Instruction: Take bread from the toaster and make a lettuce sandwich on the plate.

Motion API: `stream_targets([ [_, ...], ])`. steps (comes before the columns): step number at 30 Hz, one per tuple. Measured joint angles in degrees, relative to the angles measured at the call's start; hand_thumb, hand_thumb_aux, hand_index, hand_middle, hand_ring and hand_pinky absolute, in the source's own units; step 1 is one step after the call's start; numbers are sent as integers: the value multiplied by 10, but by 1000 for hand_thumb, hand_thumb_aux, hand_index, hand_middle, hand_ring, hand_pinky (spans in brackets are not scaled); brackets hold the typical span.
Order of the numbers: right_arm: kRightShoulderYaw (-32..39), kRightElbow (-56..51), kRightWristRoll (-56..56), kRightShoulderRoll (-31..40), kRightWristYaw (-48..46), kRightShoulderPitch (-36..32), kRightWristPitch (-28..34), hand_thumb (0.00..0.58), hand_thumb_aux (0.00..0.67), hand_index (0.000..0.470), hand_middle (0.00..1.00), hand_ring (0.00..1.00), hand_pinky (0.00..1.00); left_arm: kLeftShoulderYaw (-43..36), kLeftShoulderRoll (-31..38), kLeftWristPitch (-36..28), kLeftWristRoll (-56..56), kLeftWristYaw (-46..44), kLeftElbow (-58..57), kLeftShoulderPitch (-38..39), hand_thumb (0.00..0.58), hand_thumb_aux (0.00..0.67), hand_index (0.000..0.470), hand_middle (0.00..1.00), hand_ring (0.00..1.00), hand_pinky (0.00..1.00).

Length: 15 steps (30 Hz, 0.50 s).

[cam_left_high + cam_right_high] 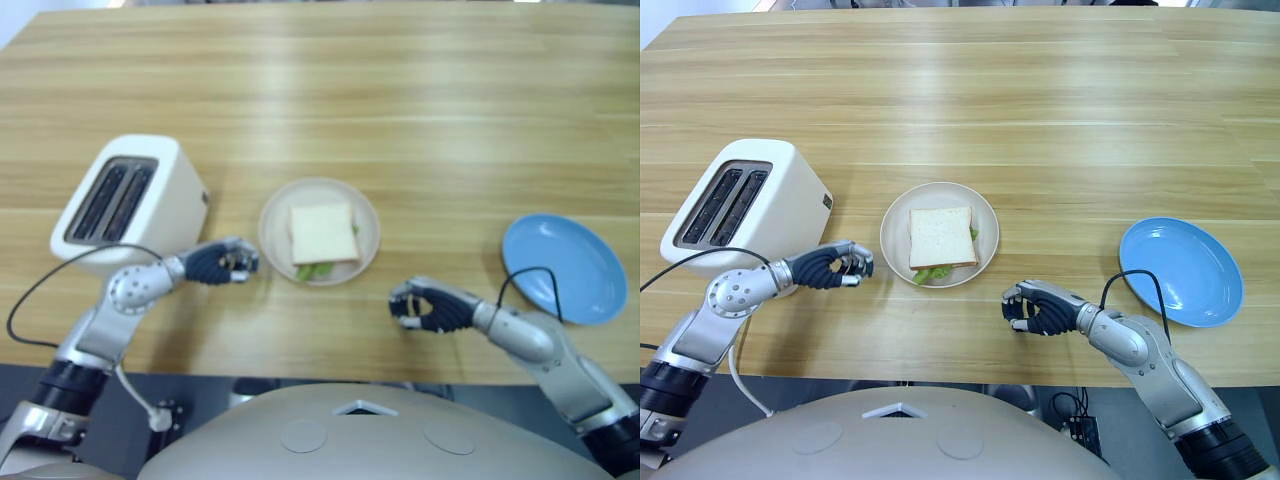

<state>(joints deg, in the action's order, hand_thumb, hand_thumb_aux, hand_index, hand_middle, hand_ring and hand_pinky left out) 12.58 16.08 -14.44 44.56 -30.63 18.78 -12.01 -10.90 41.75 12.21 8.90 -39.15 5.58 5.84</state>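
A pale wooden table (1040,100) carries a white toaster (740,205) at left, a blue plate (1180,270) at right and a beige plate (895,235) between them. On the beige plate, a bread slice (940,238) lies over lettuce (930,272). The left hand (830,266) and right hand (1040,308) flank it, both curled and holding nothing.

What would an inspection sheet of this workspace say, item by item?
Surface: wooden table, no spills seen.
Job's things: white toaster at left, slots look empty; beige plate in the middle holds a sandwich, lettuce showing at its near edge.
Clutter: blue plate at right, empty.
Hands: left hand curled beside the beige plate, holding nothing; right hand curled near the table's front edge, holding nothing.
Cables: black cable loops by the toaster; second cable arcs from the right arm over the blue plate's edge.
Surroundings: black box with cables on the floor by the table's front edge; objects beyond the far edge.
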Motion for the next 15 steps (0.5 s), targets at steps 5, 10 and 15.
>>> stream_targets([
  [5,77,-45,-47,-68,-11,-58,2,580,670,460,1000,1000,1000,-39,-8,-19,34,-17,-43,-35,580,670,460,1000,1000,1000],
  [10,139,-122,-92,-147,18,-113,-29,580,670,460,1000,1000,1000,-105,-45,-22,137,15,-130,-107,580,670,460,1000,1000,1000],
  [15,167,-239,-159,-190,107,-196,-69,580,670,460,1000,1000,1000,-150,-106,-7,187,53,-221,-186,580,670,460,1000,1000,1000],
])
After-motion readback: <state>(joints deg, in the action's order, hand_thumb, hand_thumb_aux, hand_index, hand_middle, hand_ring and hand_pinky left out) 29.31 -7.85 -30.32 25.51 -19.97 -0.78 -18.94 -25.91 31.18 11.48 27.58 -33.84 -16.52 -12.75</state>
